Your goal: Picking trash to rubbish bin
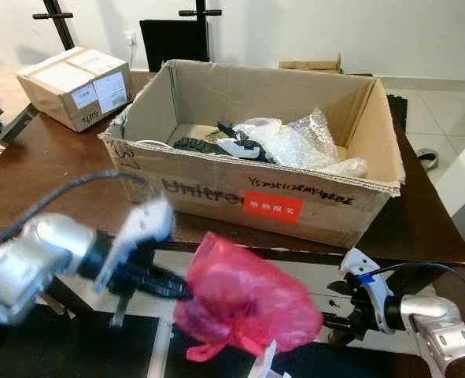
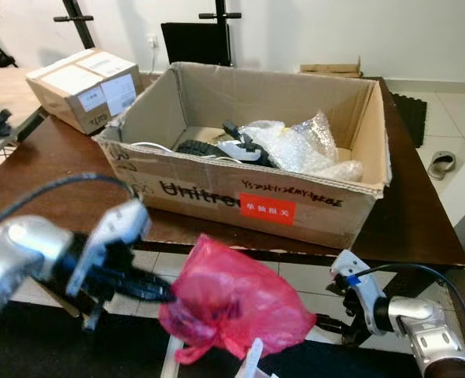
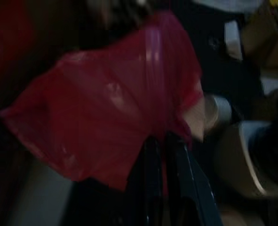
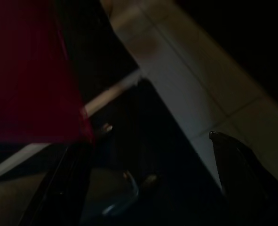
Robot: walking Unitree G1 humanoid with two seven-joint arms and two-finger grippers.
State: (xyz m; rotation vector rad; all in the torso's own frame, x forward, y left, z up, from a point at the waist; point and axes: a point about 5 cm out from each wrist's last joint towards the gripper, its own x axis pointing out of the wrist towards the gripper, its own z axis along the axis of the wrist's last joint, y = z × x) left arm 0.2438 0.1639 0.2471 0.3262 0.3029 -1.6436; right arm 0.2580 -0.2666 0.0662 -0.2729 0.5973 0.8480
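A red plastic bag [image 1: 248, 303], bulging and knotted at the bottom, hangs in the air in front of the table's near edge. My left gripper [image 1: 177, 290] comes in from the left and is shut on the bag's side; in the left wrist view its fingers [image 3: 150, 160] are pressed together on the red film. My right gripper [image 1: 334, 315] sits low at the right, just beside the bag, and its fingers [image 4: 242, 179] are spread wide with nothing between them. A large open cardboard box [image 1: 256, 185] stands on the table behind the bag, holding bubble wrap and black cables.
The dark wooden table [image 1: 51, 173] also carries a smaller taped carton [image 1: 75, 85] at the back left. A black chair [image 1: 173, 39] stands behind the table. A white cabinet [image 1: 464, 189] and a slipper [image 1: 427, 157] are on the tiled floor at the right.
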